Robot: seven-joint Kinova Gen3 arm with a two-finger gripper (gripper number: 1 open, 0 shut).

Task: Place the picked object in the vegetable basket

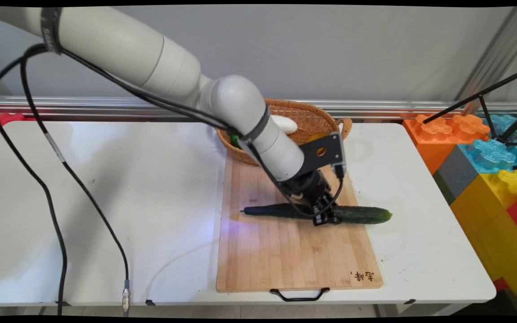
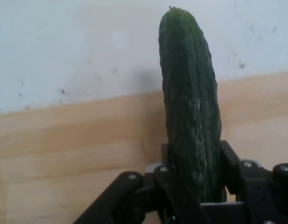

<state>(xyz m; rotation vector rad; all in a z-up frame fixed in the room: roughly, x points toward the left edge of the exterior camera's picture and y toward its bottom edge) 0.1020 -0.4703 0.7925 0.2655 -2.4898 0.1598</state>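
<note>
A long dark green cucumber (image 1: 361, 214) lies crosswise on a wooden cutting board (image 1: 285, 255), its right tip reaching past the board's right edge. My gripper (image 1: 326, 219) comes down on it right of its middle. In the hand view the cucumber (image 2: 190, 116) runs up from between the two black fingers (image 2: 229, 163), which press against its sides, so the gripper (image 2: 195, 175) is shut on it. The cucumber rests on or just above the board (image 2: 65, 154), with the white table (image 2: 65, 46) beyond.
A wicker basket (image 1: 317, 112) stands at the board's far end, holding a white object (image 1: 285, 124) and something green (image 1: 235, 141). Large coloured toy blocks (image 1: 487, 152) and black tripod legs (image 1: 501, 89) stand off the table's right side. The board's black handle (image 1: 300, 296) faces the near edge.
</note>
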